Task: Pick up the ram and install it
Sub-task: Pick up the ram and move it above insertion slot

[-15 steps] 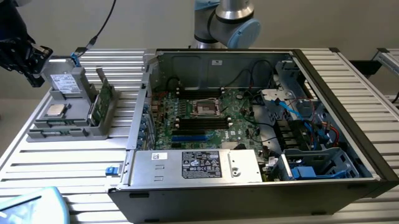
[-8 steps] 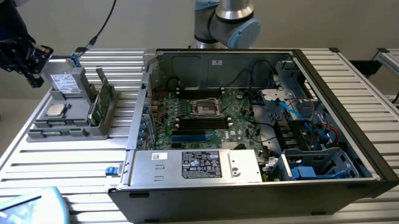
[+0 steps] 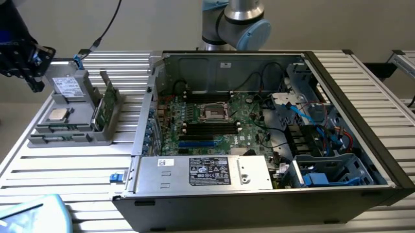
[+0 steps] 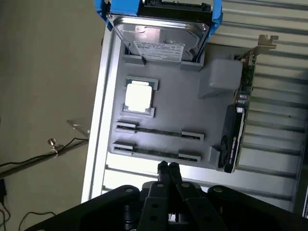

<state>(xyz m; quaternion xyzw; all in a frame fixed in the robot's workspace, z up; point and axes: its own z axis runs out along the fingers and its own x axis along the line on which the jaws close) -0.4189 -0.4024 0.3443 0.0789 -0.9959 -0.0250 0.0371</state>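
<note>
Two ram sticks stand edge-up in the slots of a grey holder tray (image 4: 173, 106): one ram stick (image 4: 159, 131) and a second (image 4: 155, 152) beside it. In the exterior view the tray (image 3: 65, 138) lies on the exterior view's left of the open computer case (image 3: 259, 204). My gripper (image 4: 168, 166) is shut with nothing in it, hovering above the tray's edge nearest the ram sticks. In the exterior view the gripper (image 3: 34, 83) hangs high over the tray. Black memory slots (image 3: 209, 128) lie on the motherboard (image 3: 250, 114).
The tray also holds a hard drive (image 4: 161, 41) in a blue bracket, a square silver processor (image 4: 139, 95) and a green graphics card (image 4: 236, 139) standing on edge. A power supply (image 3: 204, 172) and cables (image 3: 318, 131) sit in the case. The slatted table (image 3: 65, 179) ends near the tray.
</note>
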